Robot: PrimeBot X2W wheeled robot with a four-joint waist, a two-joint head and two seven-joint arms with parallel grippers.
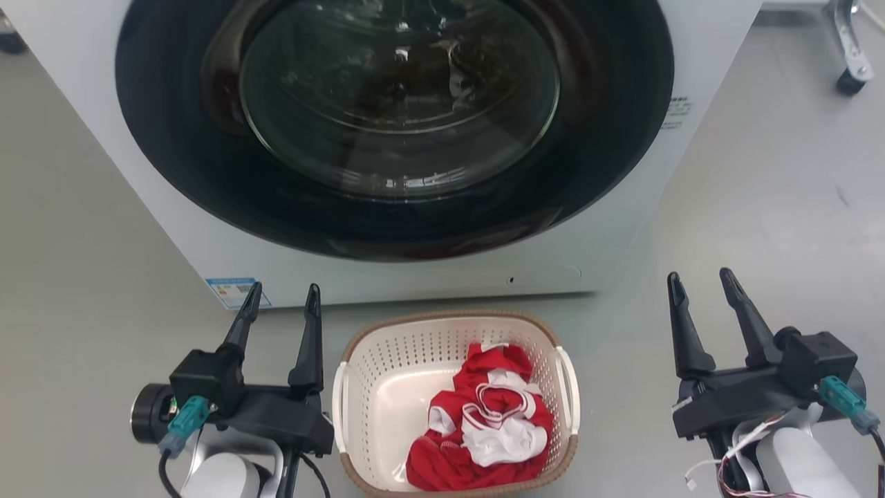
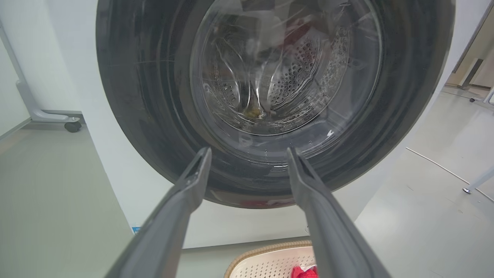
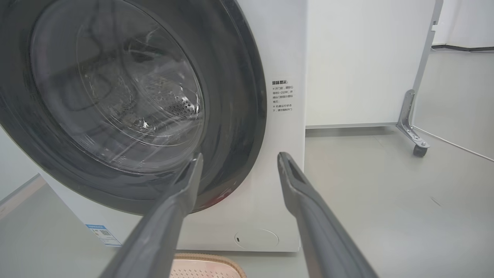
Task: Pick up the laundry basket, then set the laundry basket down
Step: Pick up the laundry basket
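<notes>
Laundry basket (image 1: 422,346), cream-white and perforated with a brown woven-look rim, stands on the grey floor (image 1: 83,332) just in front of the washing machine (image 1: 415,283), about centred below its round door (image 1: 397,97). A crumpled red and white garment (image 1: 484,422) lies inside it, mostly on the robot's right but reaching past the middle, while a strip along the left of the basket's bottom is bare. A white handle (image 1: 339,408) runs along the basket's left side and a second handle (image 1: 570,394) along its right. The left end effector (image 1: 285,287) hovers just beside the left handle, its two dark fingers spread apart, pointing toward the machine and holding nothing. The right end effector (image 1: 699,274) hangs well apart from the right side of the laundry basket, over bare floor, its fingers likewise spread and empty. In the left wrist view the left end effector (image 2: 249,150) frames the lower part of the glass door, through which the perforated drum (image 2: 293,77) shows, and a corner of the basket (image 2: 270,260) peeks in at the bottom edge. In the right wrist view the right end effector (image 3: 240,154) points at the machine's right front edge near a small printed notice (image 3: 282,96), with a strip of the basket's rim (image 3: 208,259) at the bottom. A blue label (image 1: 231,290) sits at the machine's lower left corner.
</notes>
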